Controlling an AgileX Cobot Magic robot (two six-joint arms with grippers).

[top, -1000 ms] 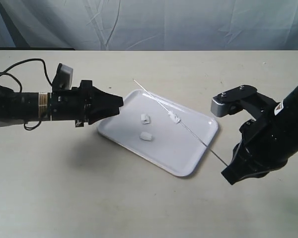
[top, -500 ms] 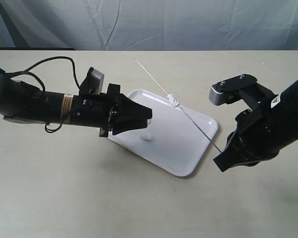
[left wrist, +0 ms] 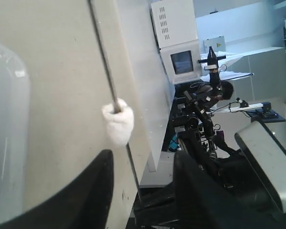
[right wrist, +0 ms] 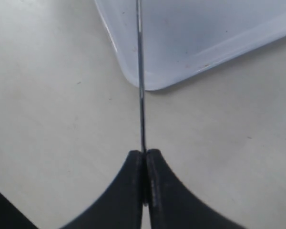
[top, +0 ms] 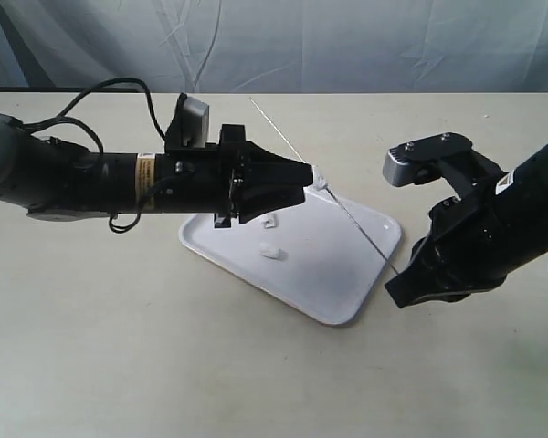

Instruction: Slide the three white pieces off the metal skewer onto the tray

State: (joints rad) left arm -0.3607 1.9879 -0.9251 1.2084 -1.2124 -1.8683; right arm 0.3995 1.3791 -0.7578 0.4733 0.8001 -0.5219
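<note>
The metal skewer (top: pixel 347 214) slants over the white tray (top: pixel 329 283), its lower end pinched in my right gripper (top: pixel 397 285), which is shut on it (right wrist: pixel 144 153). One white piece (top: pixel 321 181) remains threaded on the skewer (left wrist: pixel 105 62). Two more white pieces (top: pixel 270 221) (top: pixel 270 251) lie loose on the tray. My left gripper (top: pixel 307 179) reaches over the tray from the left and is open (left wrist: pixel 143 179). The rod runs between its fingers, and the threaded piece (left wrist: pixel 118 125) sits just ahead of the fingertips (left wrist: pixel 102 167).
The tray's rounded corner (right wrist: pixel 148 83) lies just ahead of my right gripper over the beige tabletop (top: pixel 119 347). A grey cloth backdrop (top: pixel 347 46) hangs behind the table. The left arm's black cable (top: pixel 100 91) loops above the table at the left.
My left arm has swept right across the tray until its open fingers straddle the skewer by the threaded piece. The right gripper shifted slightly left, still holding the rod.
</note>
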